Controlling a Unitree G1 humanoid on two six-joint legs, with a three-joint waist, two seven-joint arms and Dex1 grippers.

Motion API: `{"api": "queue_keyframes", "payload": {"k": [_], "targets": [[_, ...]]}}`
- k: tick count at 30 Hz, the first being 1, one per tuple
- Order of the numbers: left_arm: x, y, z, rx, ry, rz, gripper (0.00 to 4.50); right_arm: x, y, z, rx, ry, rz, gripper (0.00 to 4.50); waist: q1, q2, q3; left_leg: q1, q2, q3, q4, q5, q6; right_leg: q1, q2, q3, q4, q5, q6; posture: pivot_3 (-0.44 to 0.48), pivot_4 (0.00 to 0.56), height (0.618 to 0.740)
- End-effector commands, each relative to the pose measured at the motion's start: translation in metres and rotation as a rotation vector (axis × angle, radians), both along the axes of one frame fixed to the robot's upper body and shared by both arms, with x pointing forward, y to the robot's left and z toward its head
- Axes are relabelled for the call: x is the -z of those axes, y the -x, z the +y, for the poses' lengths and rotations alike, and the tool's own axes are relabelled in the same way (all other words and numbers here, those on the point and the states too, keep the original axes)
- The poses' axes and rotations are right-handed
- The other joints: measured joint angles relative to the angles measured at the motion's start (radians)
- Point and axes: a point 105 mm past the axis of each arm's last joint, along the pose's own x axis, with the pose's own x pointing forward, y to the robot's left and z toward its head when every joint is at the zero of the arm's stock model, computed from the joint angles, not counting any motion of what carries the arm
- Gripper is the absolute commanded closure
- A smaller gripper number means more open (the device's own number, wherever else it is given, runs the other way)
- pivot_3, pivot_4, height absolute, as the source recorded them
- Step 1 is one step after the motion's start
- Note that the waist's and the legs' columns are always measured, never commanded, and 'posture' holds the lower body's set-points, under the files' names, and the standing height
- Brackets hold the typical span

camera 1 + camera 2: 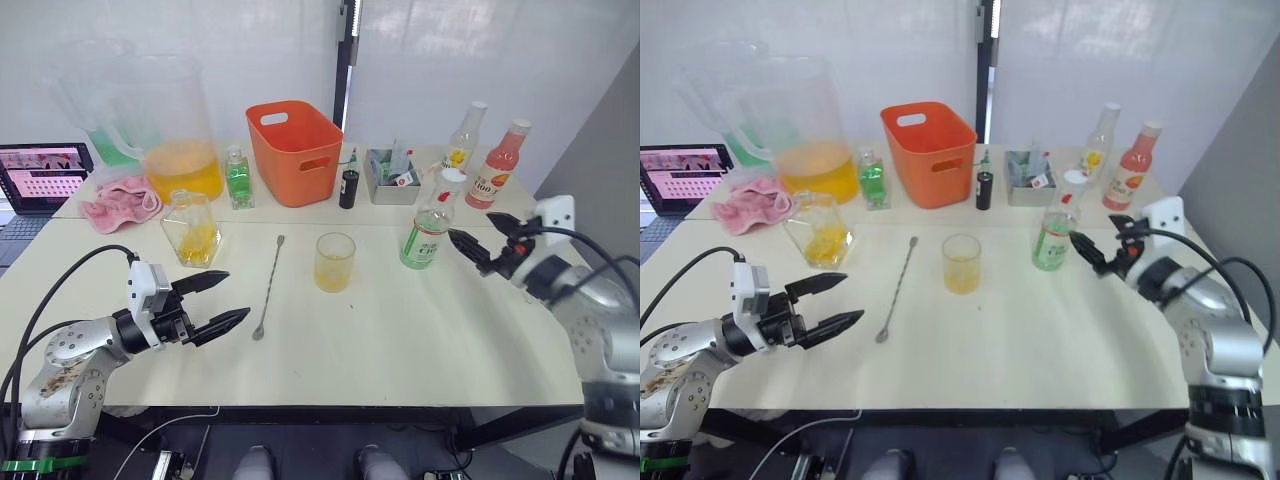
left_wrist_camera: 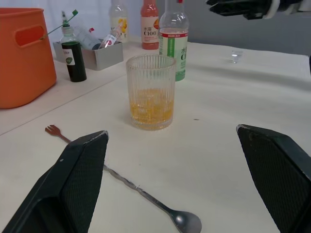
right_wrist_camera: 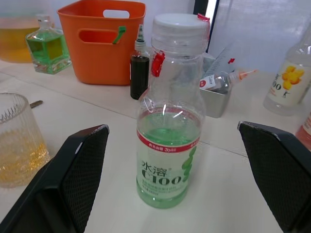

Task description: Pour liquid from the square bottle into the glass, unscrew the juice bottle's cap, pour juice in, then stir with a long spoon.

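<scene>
Yellow-orange liquid already sat in the bottom of the glass (image 1: 335, 261), mid-desk, so the first pour looked done to me. Juice bottle (image 1: 431, 222) stood just right of it with its white cap (image 3: 179, 25) on, roughly half full of pale juice. Right hand (image 1: 478, 243) hovered right beside it, fingers spread apart, not touching yet. Honest worry: the bottle's tall and light, so a grab up near the cap could tip it toward the glass, and twisting with only one hand would probably just spin the whole thing. Left hand (image 1: 220, 303) was wide open too, low over the desk (image 1: 400, 340) near the spoon (image 1: 268, 288). Square bottle (image 1: 191, 229) stood behind it, a little liquid left inside.
</scene>
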Motion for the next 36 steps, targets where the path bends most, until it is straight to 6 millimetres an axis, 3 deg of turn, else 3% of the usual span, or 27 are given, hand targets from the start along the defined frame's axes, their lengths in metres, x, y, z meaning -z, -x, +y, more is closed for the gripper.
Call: {"api": "queue_keyframes", "payload": {"k": [1,10,19,29,36], "targets": [[-0.018,0.009,-0.005,0.015,0.027,-0.048,0.03,-0.022,-0.011,0.002,-0.010,0.020,-0.058,0.00,0.000,0.000,0.000,0.000,0.000,0.000,-0.001,0.000,0.000,0.000,0.000,0.000,0.000,0.002,0.003,0.000,0.150,0.703],[-0.034,0.017,-0.024,-0.003,0.024,-0.118,0.03,-0.033,-0.034,0.017,-0.063,0.002,-0.045,0.00,0.002,0.000,0.000,0.000,0.000,0.000,-0.002,0.000,0.000,0.000,0.000,0.000,-0.001,0.003,0.006,0.000,0.150,0.703],[-0.039,0.016,-0.027,-0.049,0.005,-0.169,0.03,-0.031,-0.050,0.020,-0.060,-0.065,-0.037,0.00,0.000,0.000,0.000,0.000,0.000,0.000,-0.002,0.000,0.000,-0.001,0.001,0.000,0.000,0.004,0.006,0.000,0.150,0.703],[-0.036,0.013,-0.033,-0.041,0.014,-0.168,0.00,-0.033,-0.060,0.020,-0.030,-0.063,-0.063,3.08,-0.001,0.000,0.000,0.000,0.000,0.000,-0.002,0.000,0.000,-0.001,0.001,0.000,-0.001,0.004,0.005,0.000,0.150,0.703],[-0.032,0.007,-0.035,-0.016,-0.001,-0.162,0.00,-0.049,-0.043,0.014,-0.034,-0.058,-0.120,3.16,0.001,0.001,0.000,0.000,0.000,0.000,-0.003,0.000,0.000,-0.001,0.001,0.000,0.000,0.004,0.006,0.000,0.150,0.703]]}}
